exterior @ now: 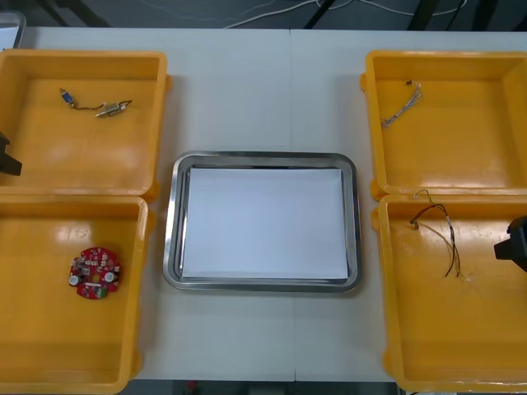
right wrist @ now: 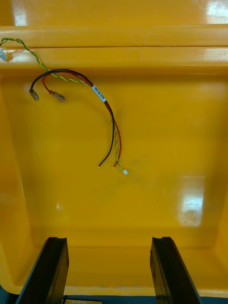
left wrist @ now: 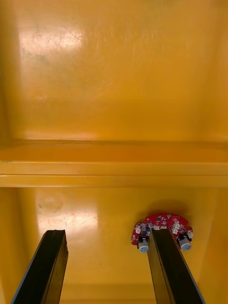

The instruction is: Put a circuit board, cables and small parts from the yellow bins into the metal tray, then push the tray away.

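A round red circuit board (exterior: 94,273) lies in the near left yellow bin (exterior: 49,362). Small metal parts (exterior: 96,105) rest in the far left yellow bin (exterior: 82,164). A twisted blue and white cable (exterior: 402,105) is in the far right yellow bin (exterior: 461,164). Black and red and yellow cables (exterior: 436,226) lie in the near right yellow bin (exterior: 453,346). The metal tray (exterior: 174,239), white inside, holds nothing. My left gripper (left wrist: 107,266) is open above the left bins, the circuit board (left wrist: 164,224) just beyond one finger. My right gripper (right wrist: 111,268) is open, well short of the cables (right wrist: 110,116).
The left arm (exterior: 6,156) shows at the table's left edge and the right arm (exterior: 515,243) at its right edge. Bare table lies beyond the tray, between the two far bins.
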You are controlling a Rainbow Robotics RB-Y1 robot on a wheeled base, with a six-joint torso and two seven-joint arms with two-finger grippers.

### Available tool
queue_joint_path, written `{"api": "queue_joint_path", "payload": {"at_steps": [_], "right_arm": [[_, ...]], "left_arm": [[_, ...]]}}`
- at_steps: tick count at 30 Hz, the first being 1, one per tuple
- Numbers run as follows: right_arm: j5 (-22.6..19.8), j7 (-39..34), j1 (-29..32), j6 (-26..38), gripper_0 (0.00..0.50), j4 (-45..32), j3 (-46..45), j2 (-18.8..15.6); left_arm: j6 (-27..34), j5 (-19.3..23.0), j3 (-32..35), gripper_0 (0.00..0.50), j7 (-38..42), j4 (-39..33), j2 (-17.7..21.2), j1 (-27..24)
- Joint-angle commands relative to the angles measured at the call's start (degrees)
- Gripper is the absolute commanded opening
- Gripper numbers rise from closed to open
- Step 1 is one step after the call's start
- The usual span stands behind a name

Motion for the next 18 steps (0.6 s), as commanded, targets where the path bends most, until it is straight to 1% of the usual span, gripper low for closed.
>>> {"api": "queue_joint_path", "payload": {"at_steps": [1, 18], "right_arm": [[0.0, 0.0, 0.1, -0.1, 0.5, -1.1, -1.5, -1.5], [0.0, 0.0, 0.1, -0.1, 0.5, -1.1, -1.5, -1.5]], "left_arm": [[0.4, -0.5, 1.1, 0.5, 5.1, -1.5, 2.8, 0.9], [0.4, -0.5, 1.1, 0.5, 5.1, -1.5, 2.8, 0.9]]}}
